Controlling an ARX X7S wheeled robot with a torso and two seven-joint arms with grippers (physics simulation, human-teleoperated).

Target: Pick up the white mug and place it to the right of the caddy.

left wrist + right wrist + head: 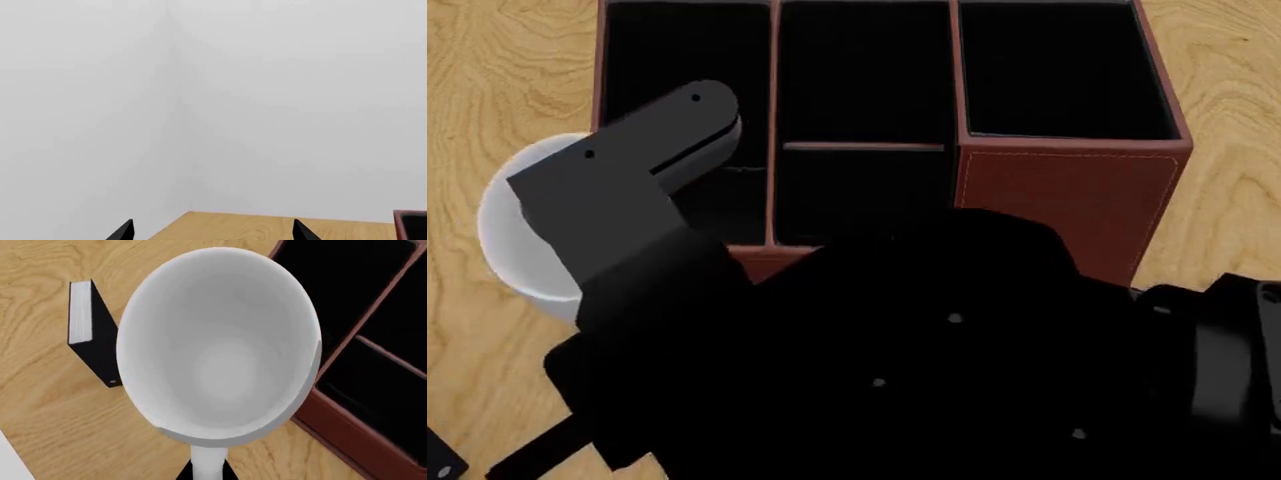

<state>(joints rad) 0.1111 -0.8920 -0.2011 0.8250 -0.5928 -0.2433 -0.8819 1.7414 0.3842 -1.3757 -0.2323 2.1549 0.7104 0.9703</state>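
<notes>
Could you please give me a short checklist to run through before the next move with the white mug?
1. White mug upright and empty: ok.
2. Mug on the caddy's right side: not ok; the head view shows it at the caddy's left.
3. Right gripper's hold on the mug: ok; its fingers are closed on it.
4. Left gripper out of the way, open, holding nothing: ok.
5. Black book-like box apart from the mug: ok; the mug overlaps it only in the right wrist view.

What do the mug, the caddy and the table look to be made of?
The mug: likely glazed ceramic, being plain white with a soft sheen.
The caddy: apparently leather or imitation leather, reddish-brown with a pale stitch line near the edge; dark lining inside.
The table: light wood or veneer, showing visible grain.
</notes>
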